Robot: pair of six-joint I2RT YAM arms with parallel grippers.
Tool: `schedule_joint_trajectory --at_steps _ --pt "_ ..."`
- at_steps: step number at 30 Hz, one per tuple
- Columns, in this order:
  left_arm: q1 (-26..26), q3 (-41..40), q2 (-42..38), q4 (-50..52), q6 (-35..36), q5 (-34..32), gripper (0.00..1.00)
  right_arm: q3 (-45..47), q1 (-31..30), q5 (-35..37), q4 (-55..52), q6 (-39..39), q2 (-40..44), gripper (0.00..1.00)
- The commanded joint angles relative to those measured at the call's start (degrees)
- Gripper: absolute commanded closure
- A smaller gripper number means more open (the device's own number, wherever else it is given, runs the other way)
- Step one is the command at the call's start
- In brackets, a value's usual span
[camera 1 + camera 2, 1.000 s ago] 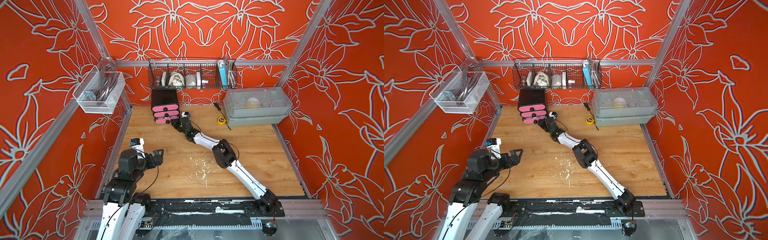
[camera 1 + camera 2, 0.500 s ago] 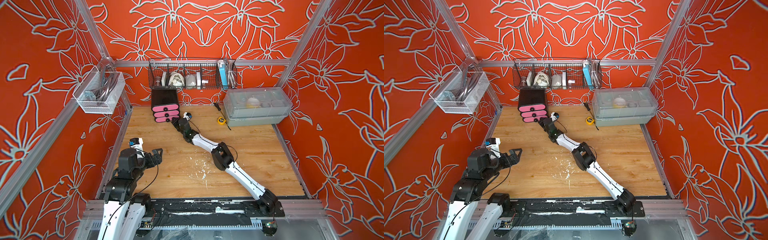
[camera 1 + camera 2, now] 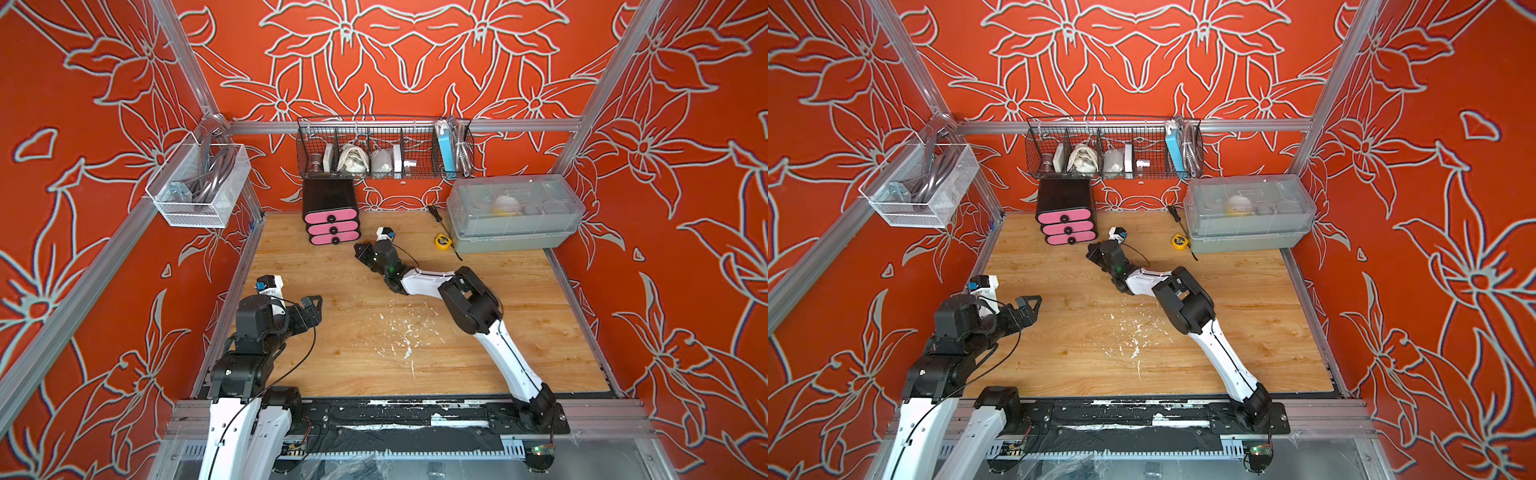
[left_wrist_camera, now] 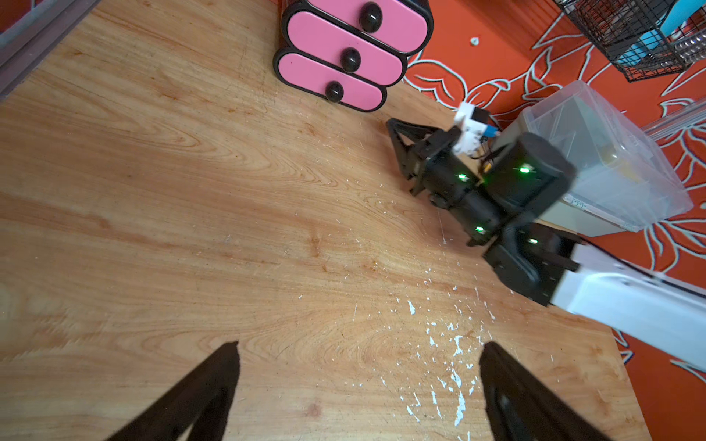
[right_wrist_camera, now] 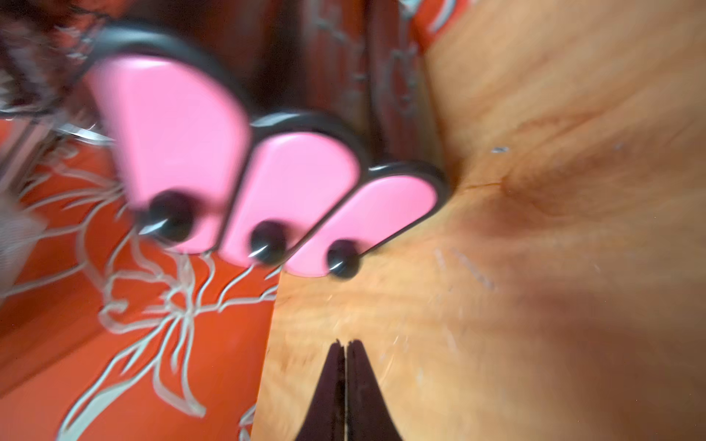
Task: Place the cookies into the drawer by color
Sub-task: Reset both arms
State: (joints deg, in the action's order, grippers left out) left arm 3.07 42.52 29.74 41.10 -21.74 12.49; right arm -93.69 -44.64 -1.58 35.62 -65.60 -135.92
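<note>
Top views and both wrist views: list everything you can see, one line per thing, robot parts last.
drawer chest: one, black with three pink drawers, all shut; far side of the table, by the back wall
storage box: one, grey translucent, lidded; far right corner
tape measure: one, yellow; on the table beside the box
slim tool: one, black; by the box, too small to identify
wire basket: one, black; on the back wall, holding assorted items
mesh basket: one, white; on the left wall
table: one, wooden, with white flecks mid-surface
left hand: open, empty; near left
right hand: shut, empty; in front of the chest
</note>
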Motion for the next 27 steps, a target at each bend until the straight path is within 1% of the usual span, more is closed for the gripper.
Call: schedule_joint_trajectory --at_steps 1,4,5,8,11,13,15,18,20,21,23,24,25,27 --pt "0.4 0.1 -0.1 0.3 0.3 -1.9 0.03 10.9 0.1 -2.3 5.9 10.2 12.7 0.87" --pt "0.4 0.2 0.2 0.5 0.2 -2.6 0.03 21.7 0.6 -2.6 2.7 16.0 24.1 0.8" --pt "0.3 0.3 0.3 0.6 0.1 -2.7 0.03 24.9 0.8 -2.7 1.0 18.1 28.1 0.76" --pt "0.3 0.6 0.1 0.5 0.1 -2.0 0.03 32.0 1.5 -1.8 -7.9 26.3 40.4 0.65" --pt "0.3 0.6 -1.8 -2.3 0.5 0.8 0.03 37.5 1.9 4.0 -20.5 35.3 52.4 0.51" --pt "0.2 1.1 -2.8 -3.2 -0.8 0.6 0.01 41.4 2.1 9.6 -27.3 40.9 59.7 0.38" --pt "0.2 1.9 -2.9 -3.6 -4.0 -0.4 0.01 46.2 2.2 17.6 -32.3 46.1 67.2 0.26" --pt "0.1 2.2 0.5 -5.8 -7.3 0.3 0.01 54.3 3.5 27.8 -34.4 54.1 76.7 0.11" --pt "-0.3 0.2 3.5 -10.2 -9.7 0.7 0.01 58.7 6.0 31.2 -35.3 58.2 81.8 0.03" --pt "-0.7 -1.5 5.0 -13.6 -10.5 0.1 0.01 60.6 7.9 33.5 -35.2 58.6 84.1 0.0" --pt "-1.8 -4.4 7.9 -19.1 -9.4 -2.9 0.01 64.8 11.2 36.5 -31.9 58.0 87.2 0.0" --pt "-2.3 -5.5 9.2 -21.3 -7.6 -5.8 0.01 67.4 12.8 37.0 -28.0 58.7 87.7 0.0" --pt "-2.6 -6.7 10.3 -23.6 -5.5 -8.4 0.01 69.2 14.2 37.5 -24.5 59.5 87.4 0.0" --pt "-2.8 -9.7 12.4 -29.5 -0.3 -13.5 0.03 70.0 17.6 38.5 -22.9 58.8 84.5 0.0"
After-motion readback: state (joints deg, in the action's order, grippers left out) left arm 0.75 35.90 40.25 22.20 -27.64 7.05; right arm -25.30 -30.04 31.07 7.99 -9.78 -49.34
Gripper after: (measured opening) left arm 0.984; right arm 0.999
